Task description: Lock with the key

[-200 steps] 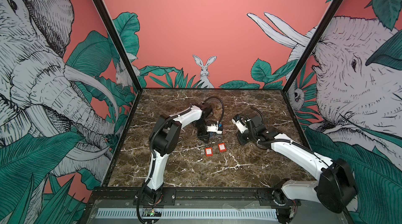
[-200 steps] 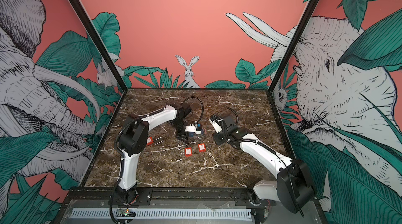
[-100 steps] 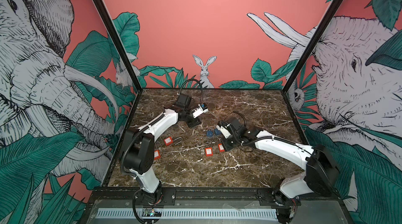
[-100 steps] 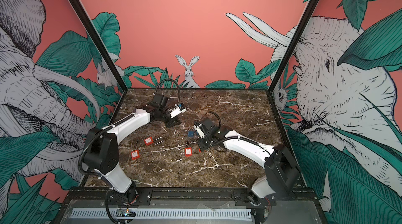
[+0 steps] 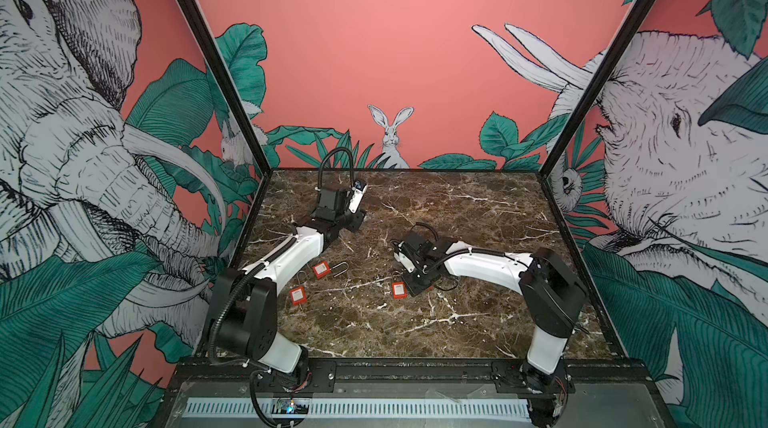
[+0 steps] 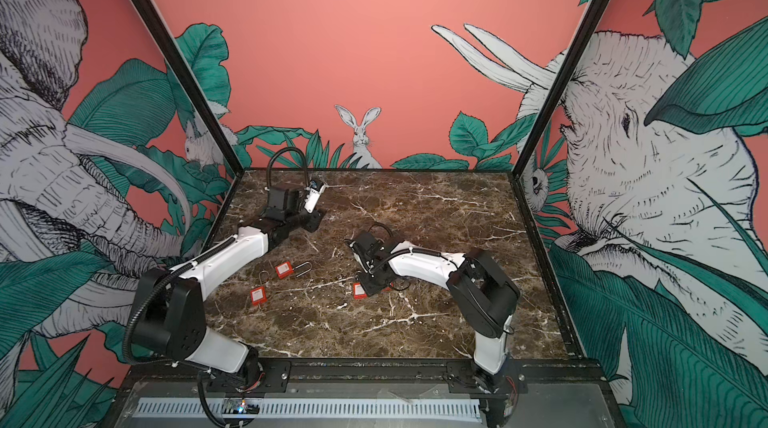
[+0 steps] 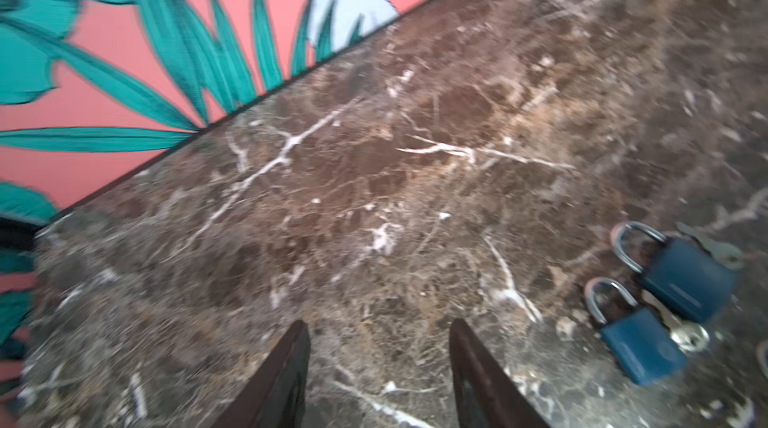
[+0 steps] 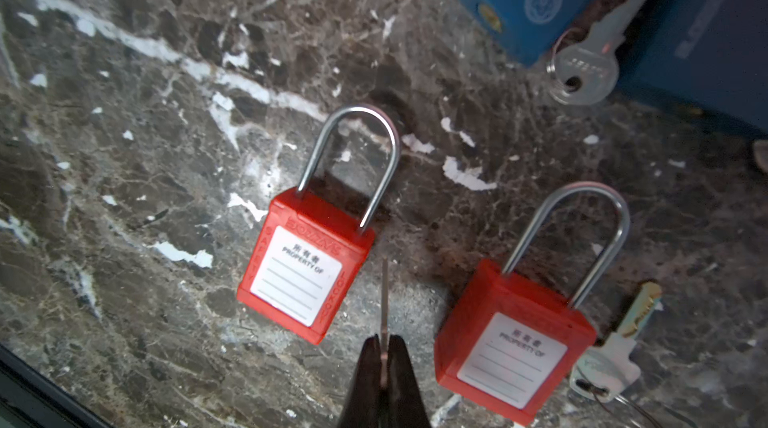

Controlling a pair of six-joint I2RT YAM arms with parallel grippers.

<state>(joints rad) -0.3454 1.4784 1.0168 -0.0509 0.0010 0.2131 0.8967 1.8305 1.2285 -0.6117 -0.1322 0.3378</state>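
A dark brown marble counter [image 5: 478, 214] with white veins forms the base of a booth. The back wall [image 5: 374, 31] is salmon pink, with a white rabbit [image 5: 390, 135] and green leaves [image 5: 498, 139]. Drawn elephants [image 5: 62, 114] cover both side walls [image 5: 665, 322], behind black corner posts [image 5: 217, 64].

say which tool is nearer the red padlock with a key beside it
Right. The right tool, gripping a key, is close beside the red padlock; the left tool is near the back wall.
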